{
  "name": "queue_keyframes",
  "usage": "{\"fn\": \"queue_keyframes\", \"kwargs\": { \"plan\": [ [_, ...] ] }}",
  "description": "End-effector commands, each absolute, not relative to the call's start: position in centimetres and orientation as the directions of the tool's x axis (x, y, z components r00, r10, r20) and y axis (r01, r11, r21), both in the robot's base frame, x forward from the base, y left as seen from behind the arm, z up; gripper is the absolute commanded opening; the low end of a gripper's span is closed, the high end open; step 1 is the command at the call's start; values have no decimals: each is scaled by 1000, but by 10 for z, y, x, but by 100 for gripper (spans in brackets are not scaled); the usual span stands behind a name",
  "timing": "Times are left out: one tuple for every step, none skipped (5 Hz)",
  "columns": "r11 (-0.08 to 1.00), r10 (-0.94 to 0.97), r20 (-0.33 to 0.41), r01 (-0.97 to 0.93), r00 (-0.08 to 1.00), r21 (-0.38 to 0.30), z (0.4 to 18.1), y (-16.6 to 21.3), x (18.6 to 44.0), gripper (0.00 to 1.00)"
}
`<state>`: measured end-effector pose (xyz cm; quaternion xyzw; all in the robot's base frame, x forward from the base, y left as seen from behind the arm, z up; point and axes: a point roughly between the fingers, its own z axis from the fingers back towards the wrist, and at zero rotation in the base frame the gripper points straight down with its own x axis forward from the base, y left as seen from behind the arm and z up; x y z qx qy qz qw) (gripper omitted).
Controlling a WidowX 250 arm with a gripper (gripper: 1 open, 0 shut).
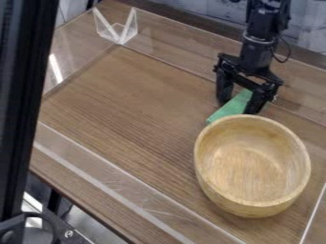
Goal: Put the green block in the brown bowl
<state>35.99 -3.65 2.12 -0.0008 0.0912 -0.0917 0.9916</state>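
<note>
green block (pixel 232 107): mint, flat on surface, at bowl's 12 o'clock | brown bowl (pixel 253 166): light tan, round, upright

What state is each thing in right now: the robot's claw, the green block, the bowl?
Gripper: open, fingers around or just above the block, not closed on it
Green block: lying on the table, outside the bowl
Brown bowl: upright, empty

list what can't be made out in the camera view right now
- the far end of the green block: covered by the gripper
- whether the fingertips touch the block: dark parts overlap it, too small to tell
- the upper arm: cut off by the top edge
- the black object at the lower left: cut off by the left edge
</note>
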Motion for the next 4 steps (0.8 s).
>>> {"fn": "queue_keyframes", "kwargs": {
  "plan": [
    [981, -194, -136, 194, 971, -18, 31, -34, 371, 100],
    [980, -198, -136, 197, 971, -20, 29, -35, 374, 100],
    [980, -200, -135, 199, 970, -25, 28, -35, 373, 0],
    [978, -210, -129, 207, 969, -32, 26, -37, 371, 0]
  ]
}}
